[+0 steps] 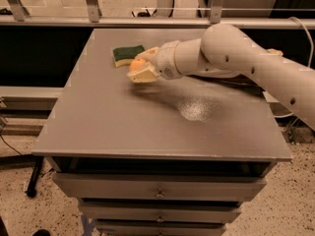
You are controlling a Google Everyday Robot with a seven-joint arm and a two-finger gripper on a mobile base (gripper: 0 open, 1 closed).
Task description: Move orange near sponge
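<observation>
While the drawers [157,193] sit nearest, under the grey table [108,127], the gripper [140,66] hangs over the table's far left part, its two fingers closed around the orange [137,63]. Just beyond the fruit, the sponge [126,54] lies flat on the table.

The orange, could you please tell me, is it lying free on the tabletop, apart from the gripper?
No, the gripper is closed around the orange, holding it just beside the sponge.

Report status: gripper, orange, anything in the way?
Gripper shut on orange, rear left of table. Orange right beside sponge, contact unclear. Nothing between them.
</observation>
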